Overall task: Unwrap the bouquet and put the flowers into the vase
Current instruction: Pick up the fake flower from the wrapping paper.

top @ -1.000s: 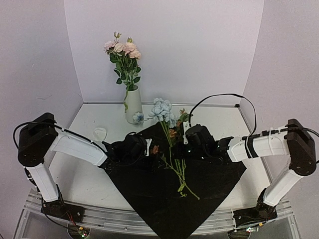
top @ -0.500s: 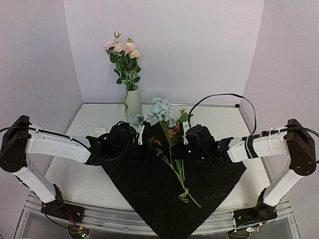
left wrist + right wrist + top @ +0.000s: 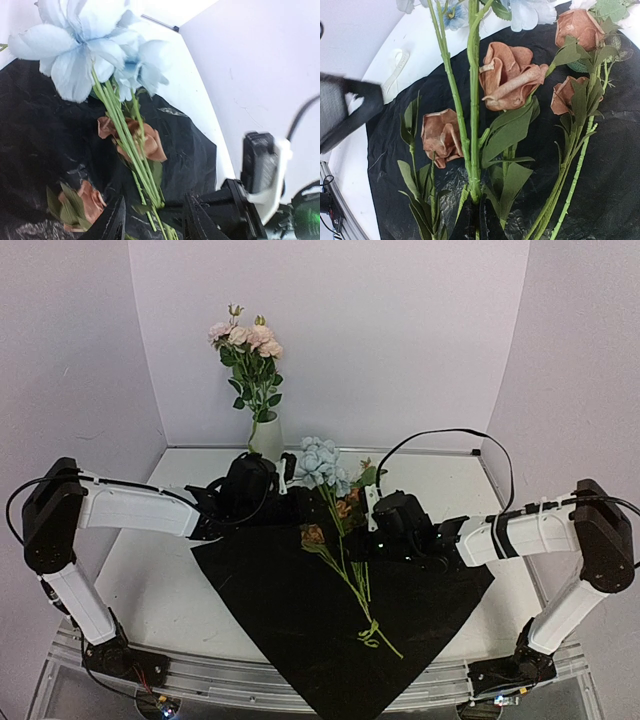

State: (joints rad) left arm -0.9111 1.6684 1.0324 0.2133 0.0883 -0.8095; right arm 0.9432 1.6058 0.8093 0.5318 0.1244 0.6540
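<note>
The flowers (image 3: 340,510) lie loose on the unfolded black wrapping sheet (image 3: 300,610) at the middle of the table (image 3: 150,580). Their pale blue blooms (image 3: 320,462) sit near the sheet's upper corner, and the green stems run down and to the right toward its lower part. In the right wrist view the right gripper (image 3: 475,222) is at the bottom centre, its fingers pinched tight on one thick green stem. Rust blooms (image 3: 510,75) and leaves fan out above the grip, and a cream ribbon (image 3: 395,62) lies on the table at upper left. The left gripper (image 3: 152,222) reaches in from the left, just below the blue blooms. Its fingers stand partly apart on either side of the bundled stems; they seem not to press on them, though contact is hard to judge from this angle. The vase (image 3: 266,435) stands upright at the back, left of centre, partly hidden behind the left arm, and holds pink blooms (image 3: 245,337) on leafy stems.
</note>
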